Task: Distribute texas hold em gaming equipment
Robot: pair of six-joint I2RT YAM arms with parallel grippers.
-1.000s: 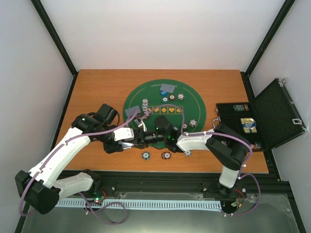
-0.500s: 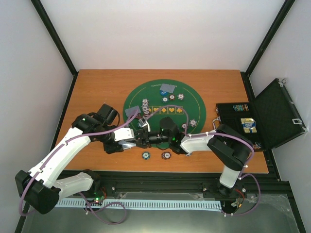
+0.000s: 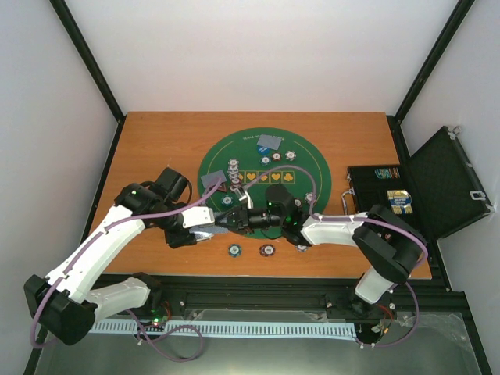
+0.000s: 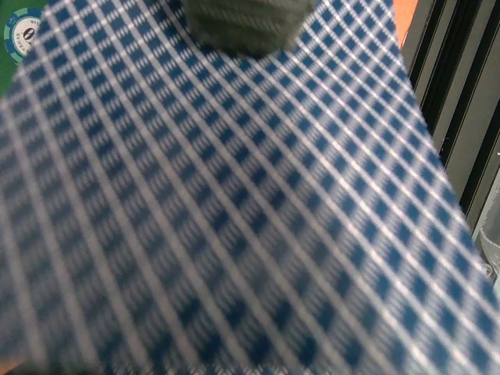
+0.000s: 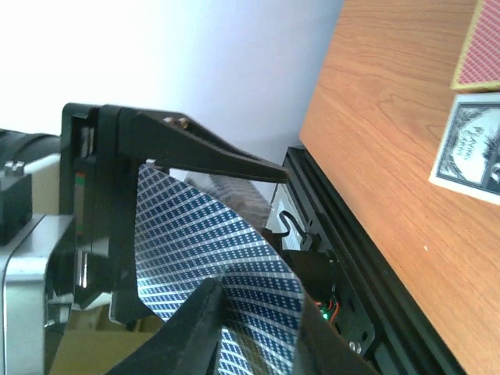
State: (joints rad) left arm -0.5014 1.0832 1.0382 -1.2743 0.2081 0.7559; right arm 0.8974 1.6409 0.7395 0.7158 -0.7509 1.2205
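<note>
Above the green mat [image 3: 308, 168], the left gripper holds a deck of cards and the right fingers [image 5: 205, 314] draw one card from it.

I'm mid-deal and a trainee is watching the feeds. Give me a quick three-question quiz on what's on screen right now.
1. True or false: the black case at the table's right edge is closed.
2. What fills the left wrist view? A) a stack of poker chips B) the blue-lattice back of a playing card C) bare wood
3. Fill in: the left gripper and right gripper meet over the near-left part of the round green ___.

Key: 1 false, the black case stands open; 2 B; 3 mat.
</note>
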